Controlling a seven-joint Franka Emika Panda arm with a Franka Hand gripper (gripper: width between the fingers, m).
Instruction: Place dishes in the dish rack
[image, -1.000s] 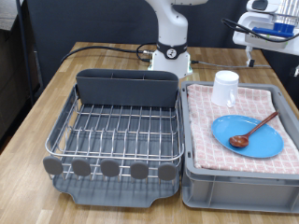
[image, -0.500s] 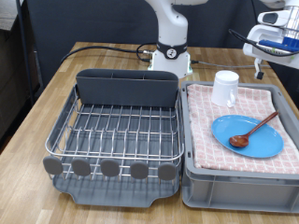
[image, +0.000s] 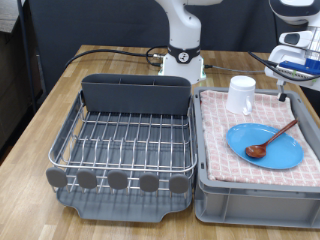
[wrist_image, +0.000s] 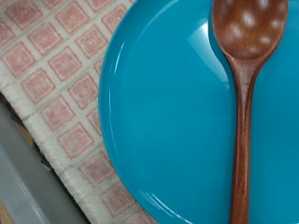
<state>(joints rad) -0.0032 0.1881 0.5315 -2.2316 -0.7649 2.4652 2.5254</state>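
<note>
The bright-blue plate (image: 270, 152) lies on the pink checked cloth in the grey crate at the exterior view's right. The reddish-brown wooden spoon (image: 273, 138) rests across it, bowl on the plate. The white mug (image: 241, 94) stands on the cloth behind them. The dish rack (image: 125, 140) with its dark grey caddy (image: 135, 95) stands empty at the left. My gripper (image: 281, 92) hangs above the crate's far right edge, over the spoon handle's end. The wrist view shows the plate (wrist_image: 168, 121) and the spoon (wrist_image: 245, 112) close below; no fingers show there.
The grey crate (image: 255, 198) sits right beside the rack on the wooden table (image: 60, 100). The robot base (image: 183, 55) and black cables lie behind the rack. The pink checked cloth (wrist_image: 56, 75) and the crate's rim show in the wrist view.
The hand has moved down and towards the exterior view's right, from the top right corner to just above the crate's far right edge. The dishes have not moved.
</note>
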